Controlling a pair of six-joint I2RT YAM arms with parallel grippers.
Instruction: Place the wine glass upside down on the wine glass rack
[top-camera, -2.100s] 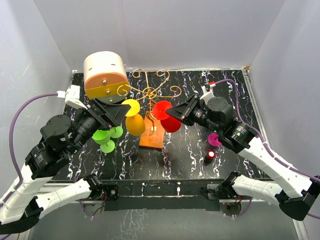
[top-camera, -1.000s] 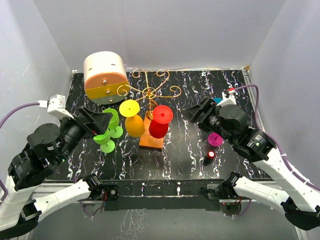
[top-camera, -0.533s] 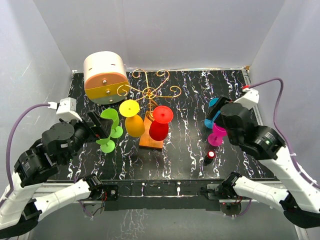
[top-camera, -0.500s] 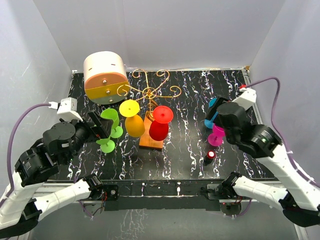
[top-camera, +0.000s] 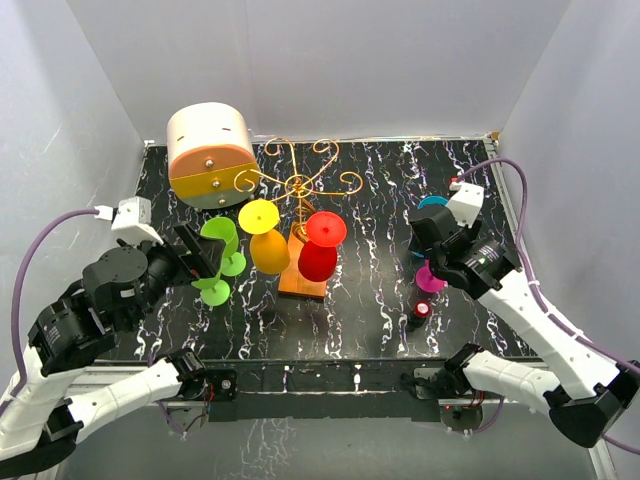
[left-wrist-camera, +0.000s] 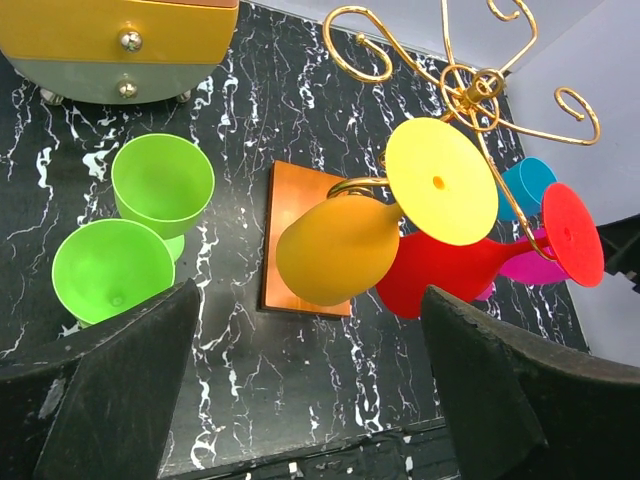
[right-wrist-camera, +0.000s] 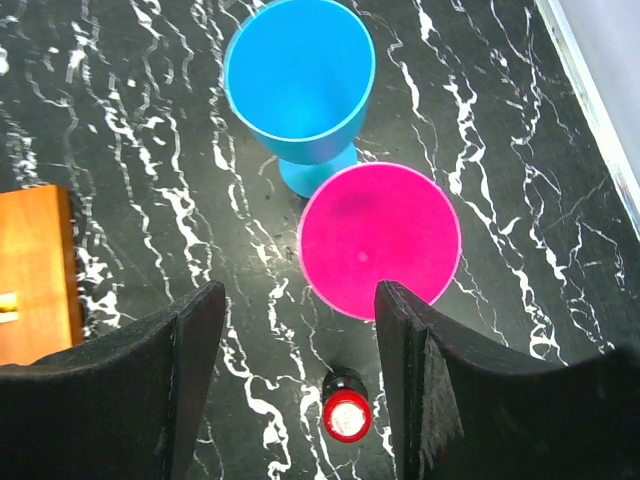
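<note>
Black, white-veined table (top-camera: 380, 290) carries the wine glass rack (top-camera: 300, 185) near its middle, with a yellow wine glass (left-wrist-camera: 335, 250) and a red wine glass (left-wrist-camera: 440, 275) hanging bowl-down from its gold arms. The left gripper (left-wrist-camera: 308, 295), fingers spread wide and empty, hovers toward the near left corner by two upright green wine glasses (left-wrist-camera: 160, 185). The right gripper (right-wrist-camera: 300, 290), also spread and holding nothing, hangs over an upright pink wine glass (right-wrist-camera: 380, 240) near the right edge, with a blue wine glass (right-wrist-camera: 298, 75) just beside it.
</note>
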